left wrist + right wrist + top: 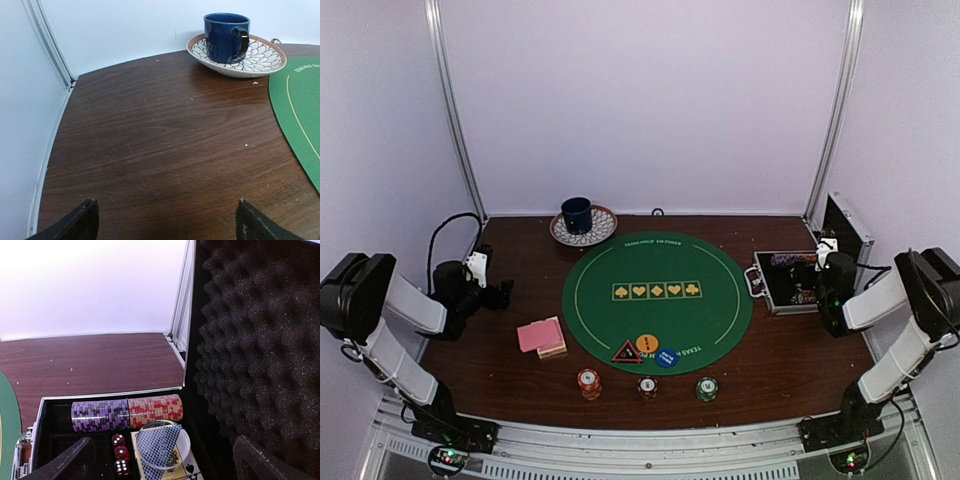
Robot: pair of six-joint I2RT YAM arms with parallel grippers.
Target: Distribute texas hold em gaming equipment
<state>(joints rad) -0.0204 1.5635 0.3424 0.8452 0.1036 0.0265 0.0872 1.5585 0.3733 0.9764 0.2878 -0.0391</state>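
Observation:
A pink-backed card deck (541,336) lies left of the round green mat (657,300). On the mat's near edge sit the red-edged triangle marker (625,352), a yellow disc (647,343) and a blue disc (666,357). Three chip stacks stand in front of the mat: orange (588,383), dark brown, green (707,388). My left gripper (503,292) is open and empty over bare wood (165,220). My right gripper (817,283) is open and empty over the open case, above purple chips (100,415), red chips (155,410), red dice (119,454) and a clear disc (163,444) on a blue card box.
A blue cup (577,214) on a patterned saucer (598,229) stands at the back left, also in the left wrist view (226,36). The black metal-edged case (763,285) stands open at the right, its foam lid (260,355) upright. Frame posts rise at both back corners.

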